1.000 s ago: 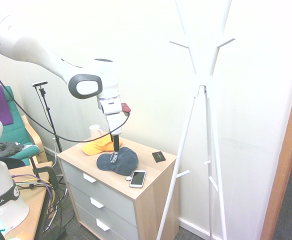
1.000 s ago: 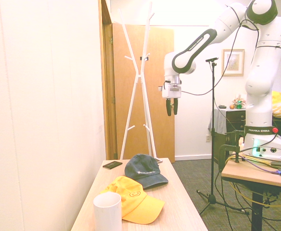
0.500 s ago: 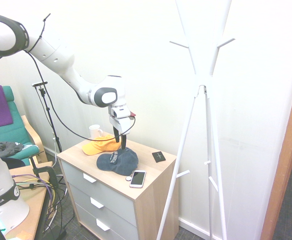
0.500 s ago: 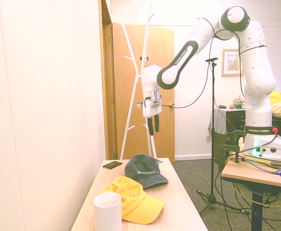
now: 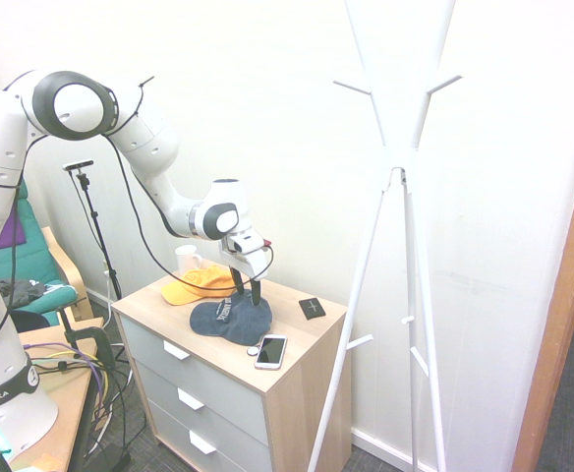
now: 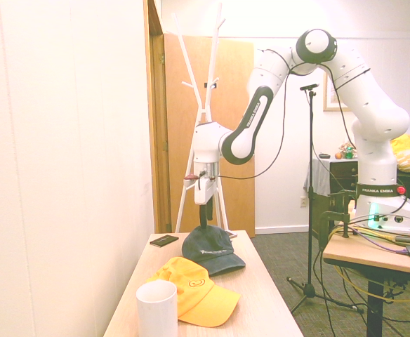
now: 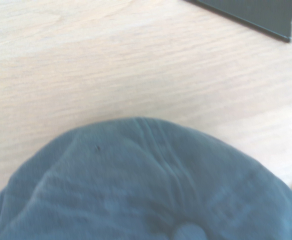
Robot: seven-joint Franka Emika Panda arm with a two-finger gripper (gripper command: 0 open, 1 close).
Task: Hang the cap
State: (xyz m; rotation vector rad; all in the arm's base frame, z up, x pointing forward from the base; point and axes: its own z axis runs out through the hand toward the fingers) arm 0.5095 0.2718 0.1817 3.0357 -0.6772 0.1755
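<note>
Navy cap (image 7: pixel 136 185): btn in wrist vw; mug (image 6: pixel 157 309) ext only

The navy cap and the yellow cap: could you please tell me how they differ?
The navy cap bears pale lettering, while the yellow cap has a smiley-like design. The navy cap lies nearer the coat stand; the yellow cap lies nearer the white mug. Both are brimmed and rest on the dresser.

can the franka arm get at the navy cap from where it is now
Probably yes: the end effector points down at the crown of the navy cap with its fingers apart, and nothing lies on the cap. The yellow cap sits beside it, seemingly out of the way.
</note>
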